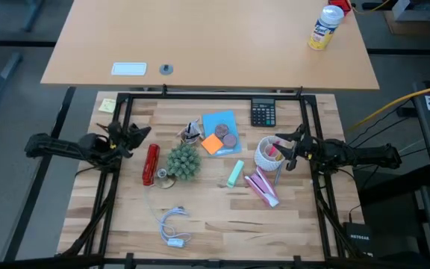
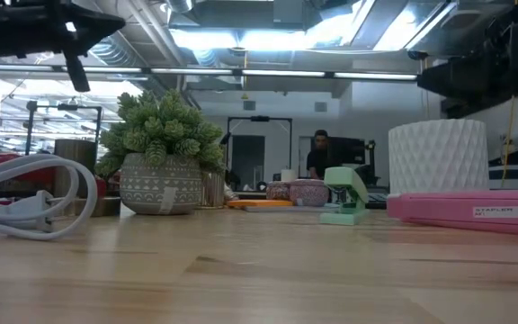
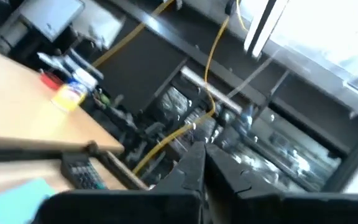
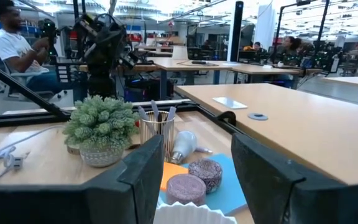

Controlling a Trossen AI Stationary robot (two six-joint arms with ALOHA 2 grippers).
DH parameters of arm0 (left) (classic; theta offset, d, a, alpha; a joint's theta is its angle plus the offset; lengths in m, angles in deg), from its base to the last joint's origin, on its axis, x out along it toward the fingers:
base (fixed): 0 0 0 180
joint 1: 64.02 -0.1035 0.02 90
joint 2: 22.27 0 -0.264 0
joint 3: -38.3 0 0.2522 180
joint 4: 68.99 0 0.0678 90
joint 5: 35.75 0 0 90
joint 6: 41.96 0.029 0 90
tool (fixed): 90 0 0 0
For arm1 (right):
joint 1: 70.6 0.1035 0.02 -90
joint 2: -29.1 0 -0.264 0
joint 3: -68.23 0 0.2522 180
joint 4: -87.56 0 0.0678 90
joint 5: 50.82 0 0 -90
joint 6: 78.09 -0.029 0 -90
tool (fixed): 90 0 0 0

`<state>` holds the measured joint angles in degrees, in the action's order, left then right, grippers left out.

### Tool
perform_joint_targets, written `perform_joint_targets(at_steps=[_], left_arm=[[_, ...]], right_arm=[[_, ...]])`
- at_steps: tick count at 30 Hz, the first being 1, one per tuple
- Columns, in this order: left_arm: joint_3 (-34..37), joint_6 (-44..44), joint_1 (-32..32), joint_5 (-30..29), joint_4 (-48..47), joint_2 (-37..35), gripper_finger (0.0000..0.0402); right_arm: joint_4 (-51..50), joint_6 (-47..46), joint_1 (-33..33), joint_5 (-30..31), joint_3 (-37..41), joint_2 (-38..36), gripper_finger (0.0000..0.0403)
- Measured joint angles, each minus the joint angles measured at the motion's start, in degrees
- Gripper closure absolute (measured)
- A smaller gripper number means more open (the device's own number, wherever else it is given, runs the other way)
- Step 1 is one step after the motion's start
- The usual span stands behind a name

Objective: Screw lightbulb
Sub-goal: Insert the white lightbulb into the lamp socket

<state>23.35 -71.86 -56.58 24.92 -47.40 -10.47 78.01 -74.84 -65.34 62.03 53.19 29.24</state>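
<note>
The lightbulb (image 4: 182,147), a frosted white globe with a grey base, lies on the wooden table between a gold pen holder (image 4: 156,129) and a blue notebook (image 4: 229,186). It is behind the potted plant (image 1: 184,161) near the table's middle. My left gripper (image 1: 142,134) hangs shut and holds nothing above the table's left side, its fingers (image 3: 194,171) tipped up toward the room. My right gripper (image 4: 197,180) is open and level above the white cup (image 1: 269,155) at the right. It faces the lightbulb from a distance.
A calculator (image 1: 263,112) sits at the back, right of the notebook, with two round tins (image 4: 194,180) and an orange note (image 1: 213,144) on the notebook. A red stapler (image 1: 151,163), a green stapler (image 1: 235,173), a pink stapler (image 1: 262,187) and a white looped cord (image 1: 174,228) lie nearer the front.
</note>
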Motion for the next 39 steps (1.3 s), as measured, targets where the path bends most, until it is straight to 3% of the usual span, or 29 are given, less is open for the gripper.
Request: perform_joint_targets(at_steps=[7, 17, 21, 30, 34, 39], left_arm=[[-5.72, -2.39, 0.09, 10.87, 0.42, 10.04, 0.0402], [-21.21, 10.04, 0.07, 11.2, -0.94, 26.85, 0.0401], [-28.95, 12.12, 0.07, 11.18, -10.98, 29.46, 0.0379], [-37.76, 9.99, 0.07, 10.3, -31.84, 33.85, 0.0268], [-40.95, 3.15, 0.29, 15.35, -46.22, 33.79, 0.0236], [-42.75, -7.58, 2.88, 22.23, -60.48, 35.11, 0.0231]], right_arm=[[0.8, 0.0, -0.02, 0.07, 0.0, 0.0, 0.021], [3.27, 0.02, -0.02, 0.11, 0.0, 0.0, 0.021], [3.3, -0.25, -0.02, 0.07, 0.0, 0.0, 0.021], [3.36, -0.42, -0.01, 0.04, 0.0, 0.0, 0.021], [3.38, -4.3, -0.02, -1.07, 0.0, 0.0, 0.021], [3.34, -9.02, -0.02, -3.83, 0.0, 0.0, 0.021]])
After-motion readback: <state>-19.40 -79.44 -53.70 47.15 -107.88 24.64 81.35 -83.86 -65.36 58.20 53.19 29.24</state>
